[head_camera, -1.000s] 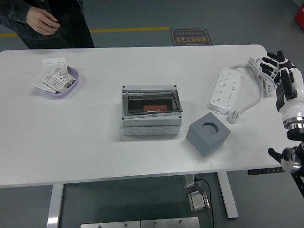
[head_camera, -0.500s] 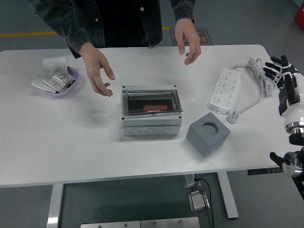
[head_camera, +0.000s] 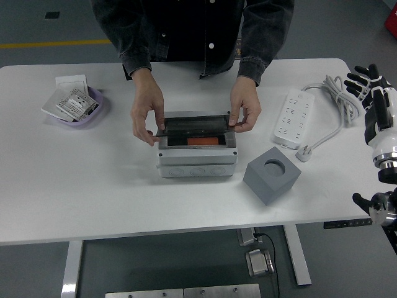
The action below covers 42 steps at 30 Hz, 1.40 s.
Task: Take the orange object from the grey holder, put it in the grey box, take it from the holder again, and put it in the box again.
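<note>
Head view shows a person now leaning over the white table (head_camera: 74, 205), both hands (head_camera: 147, 118) gripping the smoky transparent hinged lid (head_camera: 193, 124) of the grey plastic enclosure box (head_camera: 197, 162); half a second ago those hands hovered apart above it. The small flat orange object (head_camera: 203, 141) lies inside the box, while the grey cube holder (head_camera: 272, 175) with its round socket stands empty. The robot's right hand (head_camera: 370, 87) waits at the table's right edge, fingers spread, holding nothing (probably pending a reset).
</note>
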### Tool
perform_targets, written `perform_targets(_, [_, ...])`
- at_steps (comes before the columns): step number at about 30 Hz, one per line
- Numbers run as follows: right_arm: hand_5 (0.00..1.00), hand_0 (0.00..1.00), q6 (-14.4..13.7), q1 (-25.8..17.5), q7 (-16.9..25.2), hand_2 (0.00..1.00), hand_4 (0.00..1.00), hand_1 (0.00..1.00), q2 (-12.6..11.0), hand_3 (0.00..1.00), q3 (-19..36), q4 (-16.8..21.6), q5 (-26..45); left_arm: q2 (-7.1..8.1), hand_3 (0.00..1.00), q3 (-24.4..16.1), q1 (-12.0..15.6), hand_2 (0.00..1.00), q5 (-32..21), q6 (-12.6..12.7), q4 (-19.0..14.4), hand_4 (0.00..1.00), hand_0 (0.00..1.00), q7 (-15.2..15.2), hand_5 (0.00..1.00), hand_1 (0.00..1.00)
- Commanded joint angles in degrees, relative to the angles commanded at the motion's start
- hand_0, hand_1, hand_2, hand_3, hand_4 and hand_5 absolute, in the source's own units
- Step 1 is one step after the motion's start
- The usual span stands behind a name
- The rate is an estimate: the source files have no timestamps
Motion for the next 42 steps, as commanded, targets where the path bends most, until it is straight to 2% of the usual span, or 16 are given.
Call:
perform_targets(4, [0.789, 0.776, -0.04, 0.22, -0.06, 0.683, 0.902, 0.688, -0.04, 0.666, -0.15, -0.19, 0.01, 0.06, 0.600, 0.57, -0.21, 0.600, -0.41, -0.03, 0.00, 0.588, 0.650, 0.01, 0.161, 0.686])
perform_targets(14, [0.777, 0.776, -0.29, 0.82, -0.44, 0.682, 0.892, 0.687, 0.58, 0.663, -0.92, -0.89, -1.02, 0.66, 0.600, 5.22, -0.68, 0.600, -4.96, -0.06, 0.00, 0.588, 0.649, -0.53, 0.161, 0.686])
perform_targets(23, [0.773, 0.776, -0.61, 1.10, -0.94, 0.681, 0.891, 0.687, 1.68, 0.665, -0.35, -1.85, -2.46, 1.29, 0.600, 13.00, -0.71, 0.599, -12.80, -0.07, 0.00, 0.588, 0.649, -1.41, 0.161, 0.687])
perform_targets(27, [0.768, 0.775, -0.74, 0.94, -1.18, 0.683, 0.889, 0.687, 1.99, 0.674, -0.31, -2.13, -3.38, 1.40, 0.601, 14.98, -0.58, 0.600, -14.75, -0.04, 0.00, 0.589, 0.650, -1.64, 0.163, 0.687])
perform_targets(42, [0.757, 0.775, -1.02, 1.08, -1.18, 0.688, 0.889, 0.687, 1.72, 0.677, -1.13, -2.93, -3.56, 0.94, 0.601, 11.98, -0.40, 0.600, -12.00, -0.01, 0.00, 0.589, 0.650, -1.12, 0.160, 0.687])
